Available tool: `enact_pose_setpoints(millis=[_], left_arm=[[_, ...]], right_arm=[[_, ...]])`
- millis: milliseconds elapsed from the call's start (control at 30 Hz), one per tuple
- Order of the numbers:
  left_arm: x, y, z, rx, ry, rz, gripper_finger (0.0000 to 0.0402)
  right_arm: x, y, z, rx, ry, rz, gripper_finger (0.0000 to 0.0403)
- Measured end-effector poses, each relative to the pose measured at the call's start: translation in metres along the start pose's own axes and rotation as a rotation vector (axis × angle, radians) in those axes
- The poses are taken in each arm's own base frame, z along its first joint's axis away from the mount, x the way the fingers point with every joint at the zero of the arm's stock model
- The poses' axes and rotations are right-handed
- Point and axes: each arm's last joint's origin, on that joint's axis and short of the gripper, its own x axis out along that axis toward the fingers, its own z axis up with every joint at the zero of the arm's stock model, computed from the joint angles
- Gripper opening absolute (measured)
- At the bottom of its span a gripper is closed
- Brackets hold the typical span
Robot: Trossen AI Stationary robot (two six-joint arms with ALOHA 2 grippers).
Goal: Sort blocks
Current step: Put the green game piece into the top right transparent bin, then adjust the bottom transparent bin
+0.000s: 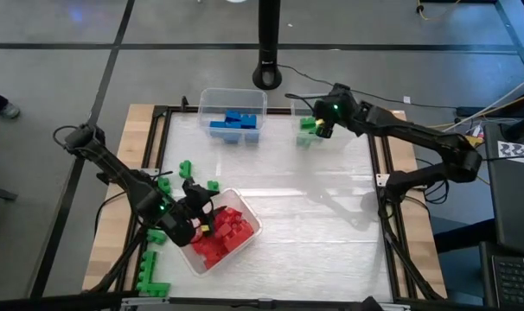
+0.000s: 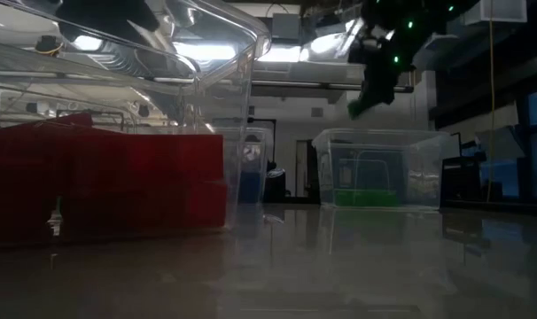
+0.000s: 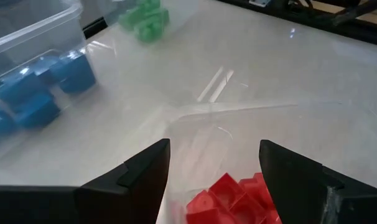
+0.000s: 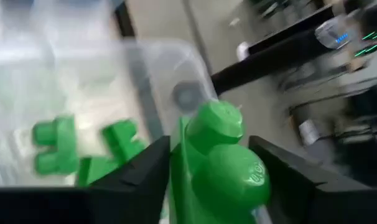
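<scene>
We see the right gripper [image 1: 322,125] at upper centre-right of the overhead frame, poised over the clear bin [image 1: 303,107] that holds green blocks [image 1: 307,126]; in its wrist camera a green block [image 4: 216,155] sits between its two dark fingers [image 4: 135,177], touching both, with more green pieces [image 4: 83,152] lying in the bin beyond. In the table-level frame that gripper [image 2: 361,105] hangs above the same bin [image 2: 379,168] at right of centre, the green piece at its tip. The left gripper [image 1: 193,220] is at lower left of the overhead frame, over the tilted bin of red blocks [image 1: 223,233]; its wrist camera shows its fingers [image 3: 142,177] standing apart with nothing between them and red blocks [image 3: 229,199] just below. Blue blocks [image 1: 236,121] fill a third bin [image 1: 212,97] at upper centre. Loose green blocks [image 1: 186,168] lie left of the red bin, and more [image 1: 150,276] sit on the white table top at lower left
</scene>
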Motion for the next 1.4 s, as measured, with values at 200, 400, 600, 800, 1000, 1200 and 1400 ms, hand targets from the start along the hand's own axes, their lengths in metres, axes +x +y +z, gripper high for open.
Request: enact_pose_setpoints(millis=[200,400,600,800,1000,1200,1400], left_arm=[[-0.007,0.007,0.003,-0.016,0.012,-0.01,0.0235],[-0.006,0.002,-0.004,0.012,0.059,-0.03,0.0235],[0.015,-0.007,-0.008,0.007,0.064,0.005,0.0235],[0.04,-0.025,-0.016,0.036,0.071,-0.026,0.0235],[0.074,-0.025,-0.026,0.089,0.083,0.084,0.0235],[0.103,-0.027,-0.021,0.138,0.047,0.088,0.0235],[0.13,-0.023,-0.008,0.179,-0.016,0.079,0.0235]], right_arm=[[0.011,-0.001,-0.011,-0.009,0.095,0.028,0.0302],[-0.013,-0.002,-0.006,-0.07,0.011,0.026,0.0349],[-0.042,0.008,0.006,-0.099,-0.132,0.062,0.0353],[-0.058,0.031,0.018,-0.175,-0.212,0.152,0.0345],[-0.07,0.049,0.026,-0.227,-0.269,0.201,0.0344],[-0.077,0.058,0.028,-0.256,-0.288,0.213,0.0344],[-0.078,0.059,0.029,-0.257,-0.29,0.215,0.0344]])
